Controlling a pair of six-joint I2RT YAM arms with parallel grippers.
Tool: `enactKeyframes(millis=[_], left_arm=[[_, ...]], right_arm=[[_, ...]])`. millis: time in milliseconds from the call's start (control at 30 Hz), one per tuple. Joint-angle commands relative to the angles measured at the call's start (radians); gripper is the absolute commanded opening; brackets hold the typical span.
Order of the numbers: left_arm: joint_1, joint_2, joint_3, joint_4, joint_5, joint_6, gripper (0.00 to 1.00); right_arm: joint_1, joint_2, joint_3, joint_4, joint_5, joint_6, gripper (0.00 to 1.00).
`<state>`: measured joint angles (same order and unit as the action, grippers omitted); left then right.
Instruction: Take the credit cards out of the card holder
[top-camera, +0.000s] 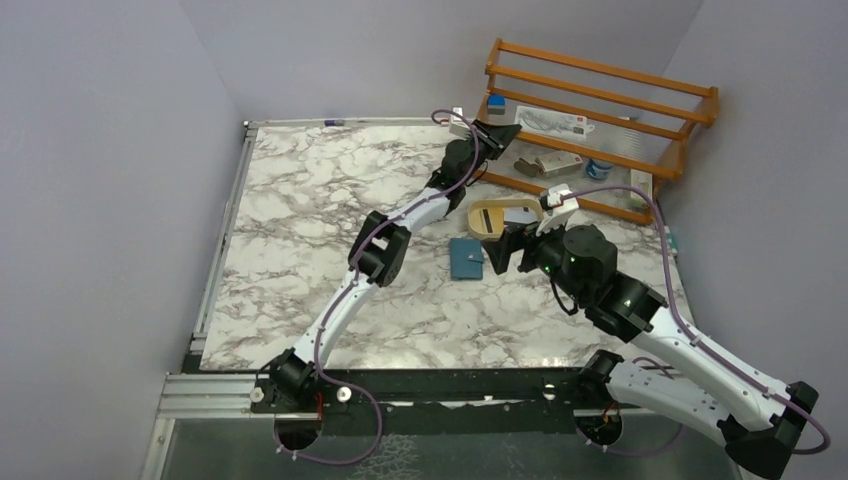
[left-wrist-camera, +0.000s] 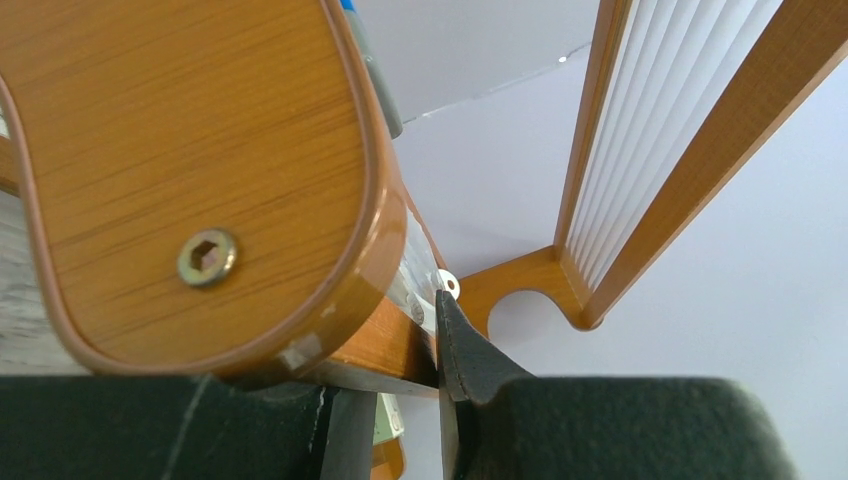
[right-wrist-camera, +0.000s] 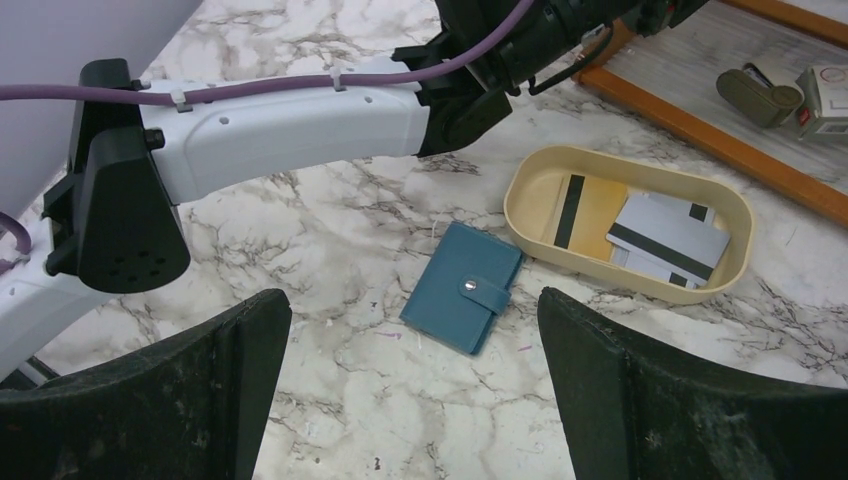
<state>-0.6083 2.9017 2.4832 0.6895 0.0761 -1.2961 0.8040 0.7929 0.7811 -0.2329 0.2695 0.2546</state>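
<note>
Right gripper (right-wrist-camera: 410, 296) hangs spread wide above the closed teal-blue folding card holder (right-wrist-camera: 462, 287) on the marble worktop (right-wrist-camera: 330, 250); yellow-orange and whitish credit cards (right-wrist-camera: 665, 235) lie in the tan oval tray (right-wrist-camera: 520, 215) beside it.

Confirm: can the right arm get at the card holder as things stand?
Probably yes. The right gripper hangs open over the card holder, which lies closed on the marble beside the tray with nothing on it. The left arm crosses behind, clear of it.
</note>
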Motion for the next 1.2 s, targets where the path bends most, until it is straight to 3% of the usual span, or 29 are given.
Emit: enactKeyframes(millis=[0,133,200,233,267,300,433,933,1033,1167], left_arm=[[-0.074,0.050,0.042,-0.054,0.102,0.077,0.01],[-0.092,0.049,0.047,-0.056,0.139,0.093,0.05],[-0.093,0.040,0.038,-0.056,0.168,0.104,0.15],[-0.090,0.028,0.026,-0.056,0.182,0.111,0.32],[-0.085,0.011,0.006,-0.055,0.193,0.125,0.42],[-0.078,-0.014,-0.029,-0.055,0.206,0.143,0.65],[-0.017,-0.144,-0.190,-0.053,0.241,0.240,0.98],[0.269,-0.767,-0.830,-0.082,0.424,0.613,0.99],[0.306,-0.924,-0.971,-0.193,0.379,0.755,0.99],[0.314,-1.124,-1.130,-0.401,0.211,0.955,0.99]], right_arm=[[0.001,-0.017,-0.018,-0.014,0.016,0.016,0.99],[0.001,-0.016,-0.017,-0.011,0.018,0.020,0.99],[0.001,-0.019,-0.013,-0.011,0.022,0.022,0.99],[0.001,-0.021,-0.010,-0.013,0.025,0.021,0.99],[0.001,-0.023,-0.007,-0.016,0.028,0.021,0.99],[0.001,-0.025,-0.004,-0.019,0.033,0.023,0.99],[0.001,-0.043,0.004,-0.027,0.049,0.025,1.00],[0.001,-0.027,0.019,-0.086,0.079,0.024,1.00],[0.001,0.034,0.035,-0.145,0.110,0.052,1.00],[0.001,0.165,0.084,-0.219,0.101,0.110,1.00]])
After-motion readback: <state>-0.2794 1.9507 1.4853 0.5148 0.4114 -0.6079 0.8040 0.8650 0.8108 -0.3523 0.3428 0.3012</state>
